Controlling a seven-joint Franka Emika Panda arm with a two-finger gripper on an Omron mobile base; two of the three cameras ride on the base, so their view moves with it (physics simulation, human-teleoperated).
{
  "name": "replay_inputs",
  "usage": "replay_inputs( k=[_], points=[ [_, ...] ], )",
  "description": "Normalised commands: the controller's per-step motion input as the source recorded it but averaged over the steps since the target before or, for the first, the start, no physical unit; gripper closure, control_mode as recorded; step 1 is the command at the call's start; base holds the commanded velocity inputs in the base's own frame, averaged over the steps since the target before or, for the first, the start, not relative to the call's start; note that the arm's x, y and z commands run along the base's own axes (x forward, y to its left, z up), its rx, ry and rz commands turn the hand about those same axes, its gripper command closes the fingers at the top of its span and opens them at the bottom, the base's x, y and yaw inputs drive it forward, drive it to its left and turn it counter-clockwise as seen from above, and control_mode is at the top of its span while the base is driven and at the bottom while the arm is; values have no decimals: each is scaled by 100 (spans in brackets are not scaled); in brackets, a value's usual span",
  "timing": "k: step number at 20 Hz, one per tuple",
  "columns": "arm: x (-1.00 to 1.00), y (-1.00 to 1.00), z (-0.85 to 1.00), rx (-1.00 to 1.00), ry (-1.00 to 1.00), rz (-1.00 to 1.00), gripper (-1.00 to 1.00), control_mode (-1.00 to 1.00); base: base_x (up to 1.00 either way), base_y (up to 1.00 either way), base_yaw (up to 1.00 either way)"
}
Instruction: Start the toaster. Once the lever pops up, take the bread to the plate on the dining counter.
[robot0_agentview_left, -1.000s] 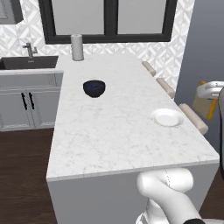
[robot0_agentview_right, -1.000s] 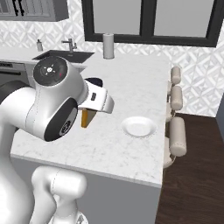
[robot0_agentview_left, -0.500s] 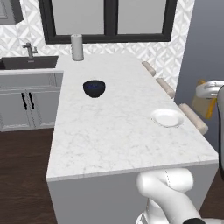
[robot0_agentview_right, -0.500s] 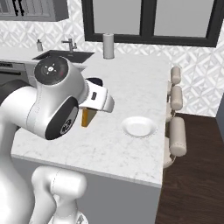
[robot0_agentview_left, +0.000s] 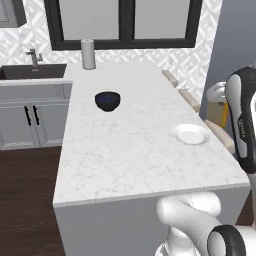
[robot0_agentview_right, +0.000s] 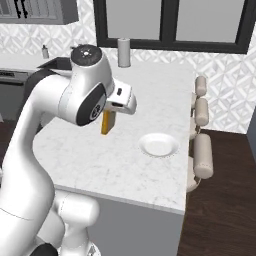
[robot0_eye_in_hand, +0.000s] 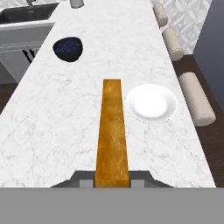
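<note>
**Holding toast above the island**

Gripping the bread (robot0_eye_in_hand: 112, 131) edge-on, the gripper (robot0_eye_in_hand: 113, 180) hangs over the dining counter (robot0_agentview_left: 135, 160), jaws closed against the slice's faces. The plate (robot0_eye_in_hand: 151, 103) lies just right of the slice, near the counter's stool-side edge. Bare marble spreads between the plate and the dark bowl (robot0_agentview_left: 107, 100). From the right base camera the arm hides the fingers. No lettering is readable.
</note>
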Motion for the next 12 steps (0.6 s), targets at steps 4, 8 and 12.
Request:
replay_inputs(
  k=[4,8,12],
  points=[
    [87,0,-51,0,14,0,100,-100,0,0,0],
    [67,0,-67,0,4,0,100,-100,0,0,0],
    [41,0,-33,0,0,0,100,-100,0,0,0]
  ],
)
